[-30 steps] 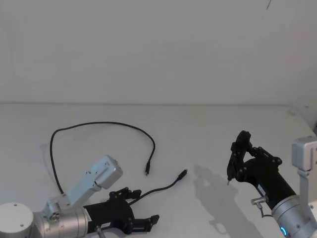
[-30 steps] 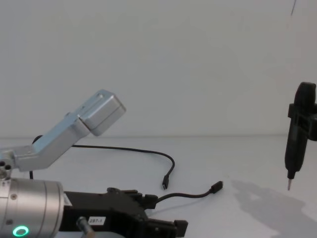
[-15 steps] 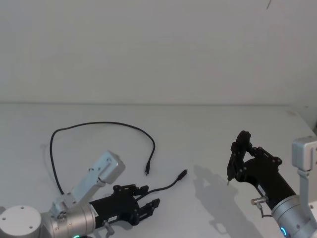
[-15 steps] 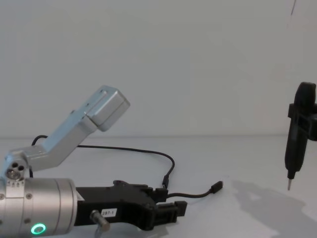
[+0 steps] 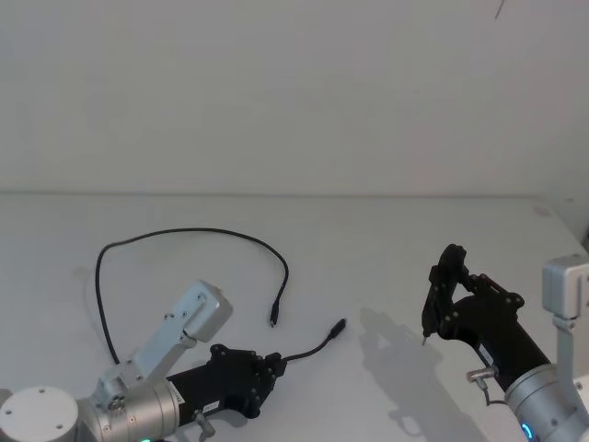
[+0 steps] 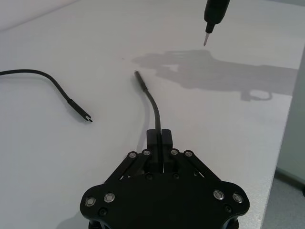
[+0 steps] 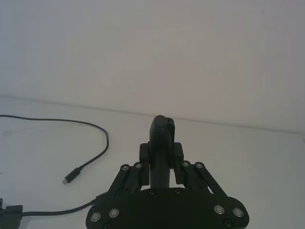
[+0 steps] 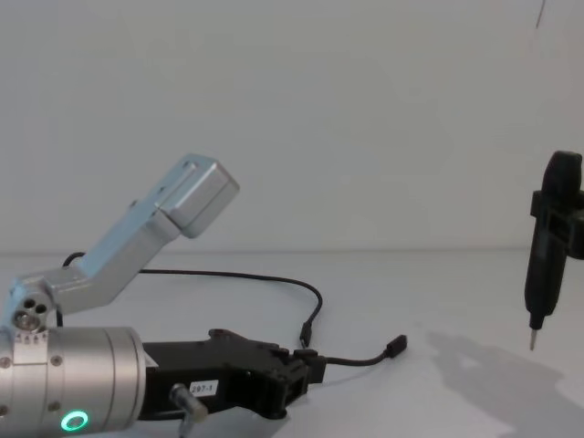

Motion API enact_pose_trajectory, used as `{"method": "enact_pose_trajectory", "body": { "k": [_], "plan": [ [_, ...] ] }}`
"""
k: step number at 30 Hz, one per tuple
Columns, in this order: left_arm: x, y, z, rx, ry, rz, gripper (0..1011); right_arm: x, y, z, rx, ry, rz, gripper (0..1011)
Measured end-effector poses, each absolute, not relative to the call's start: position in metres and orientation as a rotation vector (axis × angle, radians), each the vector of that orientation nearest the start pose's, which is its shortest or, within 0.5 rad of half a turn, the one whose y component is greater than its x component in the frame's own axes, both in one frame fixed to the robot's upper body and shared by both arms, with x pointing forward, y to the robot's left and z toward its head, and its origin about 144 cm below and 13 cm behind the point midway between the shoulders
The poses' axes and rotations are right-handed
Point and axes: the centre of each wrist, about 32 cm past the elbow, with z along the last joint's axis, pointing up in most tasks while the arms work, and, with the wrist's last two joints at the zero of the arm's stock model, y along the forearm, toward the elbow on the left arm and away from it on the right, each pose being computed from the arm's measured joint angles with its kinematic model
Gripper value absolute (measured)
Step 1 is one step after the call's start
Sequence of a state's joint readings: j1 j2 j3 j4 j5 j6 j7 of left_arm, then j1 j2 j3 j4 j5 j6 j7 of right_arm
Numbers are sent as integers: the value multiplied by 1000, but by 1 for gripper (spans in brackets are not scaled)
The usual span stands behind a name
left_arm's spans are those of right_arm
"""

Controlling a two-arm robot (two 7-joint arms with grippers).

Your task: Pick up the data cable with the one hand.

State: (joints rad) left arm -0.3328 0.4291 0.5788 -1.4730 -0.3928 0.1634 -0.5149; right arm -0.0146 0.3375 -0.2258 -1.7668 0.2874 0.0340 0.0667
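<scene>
Data cable [image 5: 184, 230]: you have one, lying on the white bench [image 5: 386, 230], with two plugs.

Head view: the cable runs in a wide loop over the bench's left half. One plug [image 5: 272, 320] lies free at the loop's end. The second plug [image 5: 340, 322] lies just to its right, apart from it. Your left gripper [image 5: 274, 363] sits low at the near left, its fingers closed on the cable a short way behind that second plug. Your right gripper [image 5: 442, 293] hangs over the right side, clamped on one pen-shaped tool [image 5: 431, 308] with its tip down, well apart from the cable.

Left wrist view: the two fingers meet with no gap visible. The cable comes out from between them and curves forward to its plug.

Right wrist view: the fingers press the tool from both sides.

Chest view: one white number label [image 8: 203, 389] and one green ring light [image 8: 75, 421] mark the left arm.

Room: you have bare bench between the plugs and the tool's tip, and beyond the loop towards the wall. The bench's right edge runs close by the right arm.
</scene>
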Motion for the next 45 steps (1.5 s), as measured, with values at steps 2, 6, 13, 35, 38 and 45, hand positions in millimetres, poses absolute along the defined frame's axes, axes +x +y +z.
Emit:
{"method": "enact_pose_trajectory", "body": {
  "k": [2, 6, 13, 35, 38, 45],
  "plan": [
    [510, 203, 1176, 235, 41, 590, 50, 443, -237, 1189, 26, -75, -1229, 279],
    [509, 204, 1179, 229, 44, 583, 43, 443, -237, 1189, 26, -75, -1230, 279],
    [506, 209, 1190, 207, 51, 565, 43, 443, -237, 1189, 26, -75, -1229, 279],
    [499, 221, 1209, 164, 64, 523, 43, 448, -229, 1196, 88, -25, -1202, 279],
    [499, 221, 1210, 162, 64, 521, 43, 451, -223, 1200, 116, -3, -1187, 279],
    [499, 222, 1211, 159, 65, 517, 43, 460, -208, 1209, 171, 55, -1141, 279]
  ]
}}
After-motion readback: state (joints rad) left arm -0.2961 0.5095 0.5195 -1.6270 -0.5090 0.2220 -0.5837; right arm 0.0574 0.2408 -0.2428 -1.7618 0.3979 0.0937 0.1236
